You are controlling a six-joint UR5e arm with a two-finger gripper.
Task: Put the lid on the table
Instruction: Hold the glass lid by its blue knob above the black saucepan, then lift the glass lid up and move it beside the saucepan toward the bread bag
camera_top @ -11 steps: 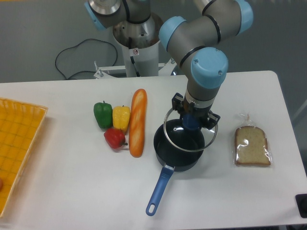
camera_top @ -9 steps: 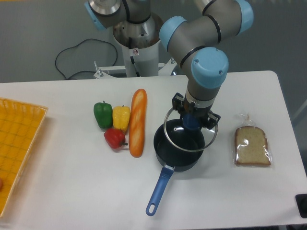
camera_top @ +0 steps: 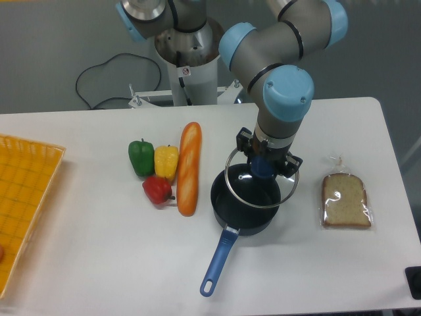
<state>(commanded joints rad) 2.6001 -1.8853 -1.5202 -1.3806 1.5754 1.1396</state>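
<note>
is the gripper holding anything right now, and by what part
Yes: the gripper is shut on the lid, gripping it by its blue centre knob, with the lid above the saucepan.

the arm is showing grey metal tube segments joined by rounded light-blue caps. the pale base column is wearing a small round red-and-white sticker (too small to read). the gripper is looking black and blocky, with dark fingers.

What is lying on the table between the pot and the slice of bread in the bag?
Nothing lies there. In the camera view, only bare white table shows between the saucepan and the bagged bread; the lid rim reaches partly over that stretch.
</note>
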